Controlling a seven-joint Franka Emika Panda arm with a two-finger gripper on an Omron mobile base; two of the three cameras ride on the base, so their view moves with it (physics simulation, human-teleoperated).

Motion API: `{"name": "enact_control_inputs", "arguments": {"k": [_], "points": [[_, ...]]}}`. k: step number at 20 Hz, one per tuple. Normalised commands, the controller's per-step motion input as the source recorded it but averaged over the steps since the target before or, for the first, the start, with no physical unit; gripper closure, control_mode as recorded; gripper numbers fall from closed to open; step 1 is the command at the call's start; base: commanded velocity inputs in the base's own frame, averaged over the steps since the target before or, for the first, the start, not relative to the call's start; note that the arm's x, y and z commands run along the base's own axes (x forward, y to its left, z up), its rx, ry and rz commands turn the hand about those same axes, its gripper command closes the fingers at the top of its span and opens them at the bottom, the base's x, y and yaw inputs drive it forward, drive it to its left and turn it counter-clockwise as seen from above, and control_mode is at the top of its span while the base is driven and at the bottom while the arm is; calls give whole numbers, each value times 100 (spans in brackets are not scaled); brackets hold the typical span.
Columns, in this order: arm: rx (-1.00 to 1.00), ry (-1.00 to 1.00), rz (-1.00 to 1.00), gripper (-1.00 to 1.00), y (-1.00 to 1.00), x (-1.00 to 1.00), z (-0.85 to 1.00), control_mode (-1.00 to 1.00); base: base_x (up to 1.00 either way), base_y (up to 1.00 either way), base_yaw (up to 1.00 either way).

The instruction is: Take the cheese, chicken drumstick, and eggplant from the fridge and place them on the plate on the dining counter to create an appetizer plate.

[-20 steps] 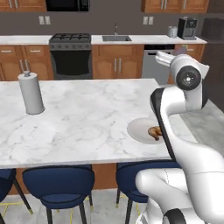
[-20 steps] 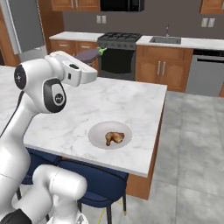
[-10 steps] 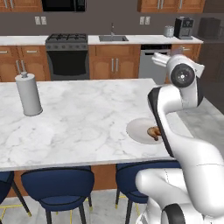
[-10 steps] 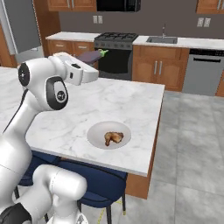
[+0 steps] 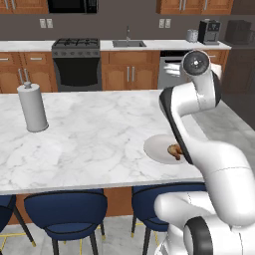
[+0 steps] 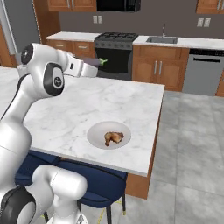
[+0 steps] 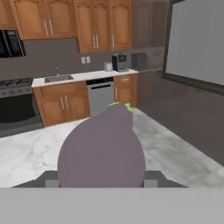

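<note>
Scene: a simulated kitchen; a white marble worktop (image 6: 65, 113) with blue stools under its near edge.
Plate (image 6: 96, 135): round and pale, near the worktop's near edge, towards its free end.
Drumstick (image 6: 113, 138): brown, lying on the plate; nothing else is on it.
End effector (image 6: 91, 62): held high over the far part of the worktop, pinching the eggplant (image 7: 101, 152), a dull purple lump with a green stem tip that points forward, away from the hand.
Eggplant axis: roughly level, in line with the fingers.
Key relation: the plate lies below the end effector and back towards the robot's base, well apart from it.
Likely next move: bring the eggplant back and down to the bare part of the plate beside the drumstick.
Cheese: not on the plate.
</note>
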Motion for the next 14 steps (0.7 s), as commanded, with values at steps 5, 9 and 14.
{"name": "enact_control_inputs", "arguments": {"k": [5,9,14], "points": [[11,23,0,100,2,0,-39,-100,0,0,0],[20,2,0,100,0,-1,-67,-100,0,0,0],[23,0,0,100,0,0,-71,-100,0,0,0]]}}
